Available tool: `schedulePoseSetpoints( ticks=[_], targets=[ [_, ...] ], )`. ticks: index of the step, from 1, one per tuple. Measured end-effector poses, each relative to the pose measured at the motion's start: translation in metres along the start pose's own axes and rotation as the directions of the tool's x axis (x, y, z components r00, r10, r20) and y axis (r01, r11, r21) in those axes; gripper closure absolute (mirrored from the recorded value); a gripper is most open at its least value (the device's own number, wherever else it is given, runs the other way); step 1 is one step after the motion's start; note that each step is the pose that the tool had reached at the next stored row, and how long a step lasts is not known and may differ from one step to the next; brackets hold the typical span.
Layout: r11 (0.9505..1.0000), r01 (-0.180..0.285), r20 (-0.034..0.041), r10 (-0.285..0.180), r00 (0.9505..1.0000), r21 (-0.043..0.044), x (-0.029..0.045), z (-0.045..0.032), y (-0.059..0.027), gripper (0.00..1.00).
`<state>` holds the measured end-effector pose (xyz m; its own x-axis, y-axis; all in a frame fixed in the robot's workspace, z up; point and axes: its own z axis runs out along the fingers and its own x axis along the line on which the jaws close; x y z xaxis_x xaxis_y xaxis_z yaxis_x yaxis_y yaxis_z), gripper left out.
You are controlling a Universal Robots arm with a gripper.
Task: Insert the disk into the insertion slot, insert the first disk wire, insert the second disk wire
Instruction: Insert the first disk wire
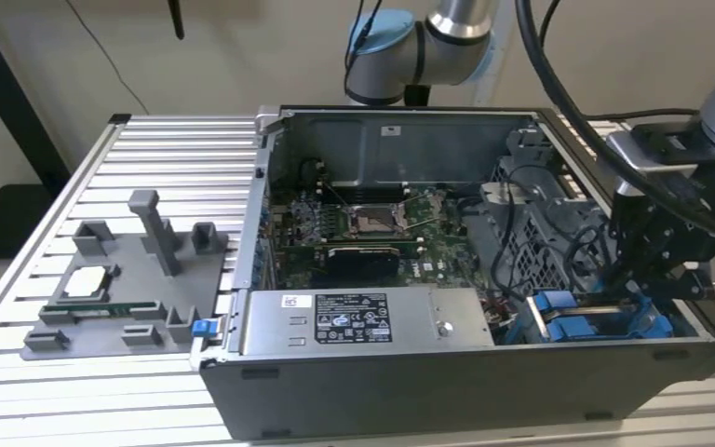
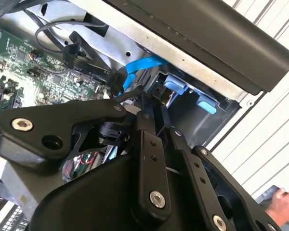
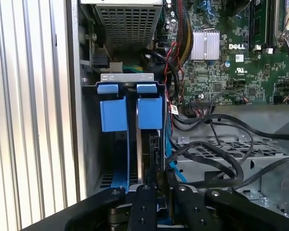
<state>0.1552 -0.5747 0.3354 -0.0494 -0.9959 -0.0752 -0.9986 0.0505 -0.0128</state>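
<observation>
Pincer [image 3: 160, 176], tips together, at edge of disk [image 3: 145, 149] inside insertion slot [image 3: 127, 77]

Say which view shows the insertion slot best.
The first wrist view: the insertion slot faces the camera, blue tabs plain. The exterior view shows it partly hidden beneath the arm; the second wrist view shows its tabs at an angle.

One insertion slot [image 3: 90, 144], two blue tabs [image 3: 113, 114] [image 3: 149, 111], one power-supply box [image 1: 357, 318] and one motherboard [image 3: 231, 72].
</observation>
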Motion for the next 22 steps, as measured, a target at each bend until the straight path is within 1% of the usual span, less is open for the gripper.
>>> schedulePoseSetpoints(
  ticks=[3, 4, 5, 7, 12, 15, 17, 22],
  targets=[
    [1.0, -0.001, -0.0017, 0.001, 1.0, 0.0003, 0.0002, 0.0027, 0.0, 1.0],
    [1.0, -0.001, -0.0011, 0.001, 1.0, 0.0001, 0.0002, 0.003, 0.0, 1.0],
    [1.0, -0.001, -0.0001, 0.001, 1.0, 0.0, 0.0003, 0.0036, 0.0001, 0.0],
    [1.0, -0.001, 0.0001, 0.001, 1.0, 0.0001, 0.0003, 0.0028, 0.0, 0.0],
    [1.0, -0.001, -0.0004, 0.001, 1.0, 0.0002, -0.0011, -0.0125, -0.0001, 0.0],
    [1.0, -0.001, -0.0003, 0.001, 1.0, 0.0001, -0.0023, -0.0201, -0.0003, 0.0],
    [1.0, -0.001, -0.0005, 0.001, 1.0, 0.0001, -0.003, -0.0234, -0.0003, 0.0],
    [1.0, -0.001, -0.0003, 0.001, 1.0, 0.0001, -0.0038, -0.0285, -0.0003, 0.0]
  ],
)
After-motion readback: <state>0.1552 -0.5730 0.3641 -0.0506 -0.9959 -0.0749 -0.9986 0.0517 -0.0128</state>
